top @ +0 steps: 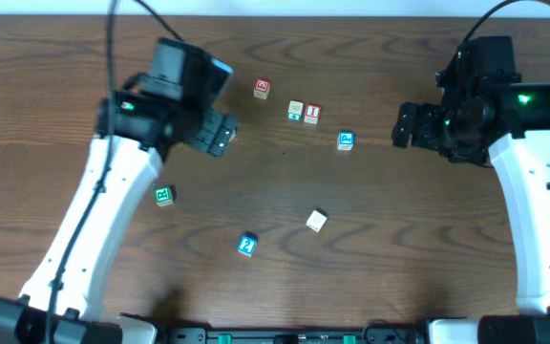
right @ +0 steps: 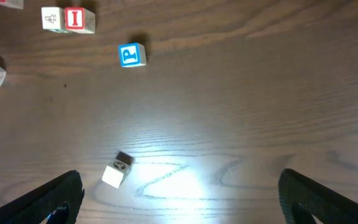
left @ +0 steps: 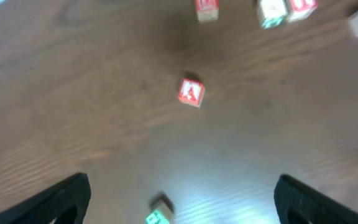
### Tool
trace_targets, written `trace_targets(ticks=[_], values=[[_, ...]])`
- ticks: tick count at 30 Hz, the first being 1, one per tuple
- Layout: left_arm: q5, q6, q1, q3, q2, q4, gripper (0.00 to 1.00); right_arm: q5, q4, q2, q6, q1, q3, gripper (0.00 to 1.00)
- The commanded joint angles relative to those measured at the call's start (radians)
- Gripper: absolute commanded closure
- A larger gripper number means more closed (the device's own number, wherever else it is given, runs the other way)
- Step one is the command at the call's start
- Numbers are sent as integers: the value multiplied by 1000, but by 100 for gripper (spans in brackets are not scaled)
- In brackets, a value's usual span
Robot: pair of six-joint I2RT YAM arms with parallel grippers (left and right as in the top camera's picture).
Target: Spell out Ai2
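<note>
Your counter (top: 285,191) is dark wood. The two white arms reach over it from the robot's side, the left arm (top: 103,210) and the right arm (top: 533,191). Your left claw (top: 225,134) hangs over the left-centre of the counter, its fingers spread wide with nothing gripped. Your right claw (top: 401,126) hangs at the right side, spread just as wide and empty.

Then come the cubes, all lying loose:
- **A cube** (left: 191,92): it lies alone on bare wood just ahead of your left claw, red letter up and touching nothing. From overhead the claw hides nearly all of it.
- **I cube** (top: 312,114): it lies further right, well apart from the A cube. Its left side touches a pale cube with a green mark (top: 296,111).
- **2 cube** (top: 247,245): it lies toward the robot's side near the centre, well apart from both letters.
- **Plain pale cube** (top: 316,221): it lies near the 2 cube, on its right.
- **Blue P cube** (top: 346,140): it lies near the I cube, on its right.
- **Red cube** (top: 262,89): it lies left of the pale-and-I pair, and you cannot read its letter.
- **Green cube** (top: 164,196): it lies just beside your left arm.
</note>
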Motion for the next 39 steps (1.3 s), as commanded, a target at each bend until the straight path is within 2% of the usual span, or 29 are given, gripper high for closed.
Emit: trace_targets(ticks=[1,5,9,12,15,20,26,31,34,39], values=[[165,-6,27,52,-13,-104,5,9,-8,-8,-13,8,0,1],[182,1,30,53,-13,-239,5,9,-21,-8,-13,8,0,1],[138,103,29,48,-12,-249,5,10,-28,-8,-13,8,0,1],[98,115,29,25,-10,-171,5,10,-35,-8,-24,8,0,1],[97,182,30,-45,-5,-38,5,10,-36,-8,-24,8,0,1],[55,193,29,-153,46,174,5,10,-31,-8,-24,8,0,1],[43,296,29,-154,210,234,5,10,-26,-8,-24,8,0,1],[43,298,29,-154,349,314,5,22,-27,-8,-24,8,0,1],[43,298,29,-154,390,325,0,28,-28,-8,-24,8,0,1],[47,294,29,-154,447,370,0,28,-30,-8,-24,8,0,1]])
